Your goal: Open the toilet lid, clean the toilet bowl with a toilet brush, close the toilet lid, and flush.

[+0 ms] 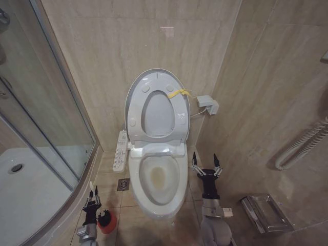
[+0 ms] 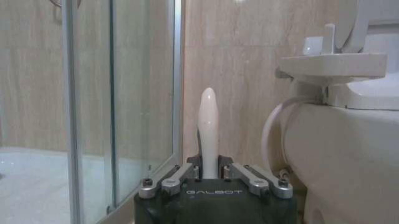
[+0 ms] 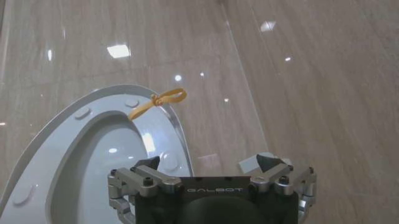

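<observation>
The toilet lid (image 1: 157, 104) stands upright against the wall, its greyish underside facing me and a yellow strap (image 1: 179, 93) at its rim. Below it the toilet bowl (image 1: 159, 180) lies uncovered. Low on the floor left of the bowl, my left gripper (image 1: 92, 197) is shut on the white handle of the toilet brush (image 1: 91, 186), beside the red holder cup (image 1: 106, 221). In the left wrist view the handle (image 2: 208, 125) rises between the closed fingers (image 2: 187, 173); the bristle head is hidden. My right gripper (image 1: 206, 164) hangs open right of the bowl, facing the lid (image 3: 74, 158) and strap (image 3: 159, 101).
A glass shower enclosure (image 1: 48, 118) and its white tray (image 1: 28, 192) stand close on the left. A white control panel (image 1: 121, 150) and a floor drain (image 1: 123, 184) sit left of the bowl. On the right wall are a hose (image 1: 302, 145), a metal holder (image 1: 266, 212) and a white box (image 1: 209, 104).
</observation>
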You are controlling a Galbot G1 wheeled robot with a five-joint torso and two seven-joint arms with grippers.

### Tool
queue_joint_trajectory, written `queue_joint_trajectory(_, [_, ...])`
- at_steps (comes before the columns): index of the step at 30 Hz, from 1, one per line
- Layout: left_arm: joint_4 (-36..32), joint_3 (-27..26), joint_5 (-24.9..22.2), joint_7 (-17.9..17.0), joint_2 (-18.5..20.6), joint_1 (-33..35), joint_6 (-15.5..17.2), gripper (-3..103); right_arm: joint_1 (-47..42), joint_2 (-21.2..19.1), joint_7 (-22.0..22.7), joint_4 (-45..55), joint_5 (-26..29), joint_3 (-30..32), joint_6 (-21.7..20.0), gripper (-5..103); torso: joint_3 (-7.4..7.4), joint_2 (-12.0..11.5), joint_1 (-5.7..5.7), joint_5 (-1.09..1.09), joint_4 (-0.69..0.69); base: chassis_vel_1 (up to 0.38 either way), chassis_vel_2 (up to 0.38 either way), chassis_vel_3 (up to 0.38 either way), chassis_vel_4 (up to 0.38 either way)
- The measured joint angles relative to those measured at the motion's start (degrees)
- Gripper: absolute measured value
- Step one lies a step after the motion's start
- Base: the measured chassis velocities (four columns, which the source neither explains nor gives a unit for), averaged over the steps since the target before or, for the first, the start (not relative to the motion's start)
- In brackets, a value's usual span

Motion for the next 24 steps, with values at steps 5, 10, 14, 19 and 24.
queue_joint_trajectory(5, [-0.25,0.0,1.12,-0.92,-0.32,0.85,0.69,16,0.14,-0.06,0.0,0.0,0.14,0.05,0.0,100,0.0,0.0,0.0,0.0,0.0,0.0,0.0,0.0,0.0])
queue_joint_trajectory(10, [-1.54,0.13,1.32,-1.64,-0.46,2.74,1.15,26,0.1,0.1,-0.03,0.0,0.13,0.01,0.0,100,0.0,0.0,0.0,0.0,0.01,0.0,0.0,0.0,0.0])
queue_joint_trajectory(14, [-4.37,0.37,1.25,-2.74,-0.48,5.65,1.82,53,0.06,0.25,-0.04,0.02,0.06,-0.04,-0.01,100,0.0,0.0,0.0,-0.01,0.01,0.0,0.0,0.0,0.0])
queue_joint_trajectory(19, [-14.35,1.97,0.93,-5.5,0.09,12.15,3.19,53,-0.16,0.31,-0.04,0.33,-0.05,-0.2,-0.04,100,-0.01,0.0,0.0,-0.01,0.0,0.0,0.0,0.0,0.0])
queue_joint_trajectory(24, [-25.39,3.7,1.09,-7.57,1.28,18.38,4.92,81,-0.31,0.16,0.24,0.79,0.03,-0.4,-0.21,100,0.0,0.01,0.0,-0.02,0.01,0.0,0.0,0.0,0.0])
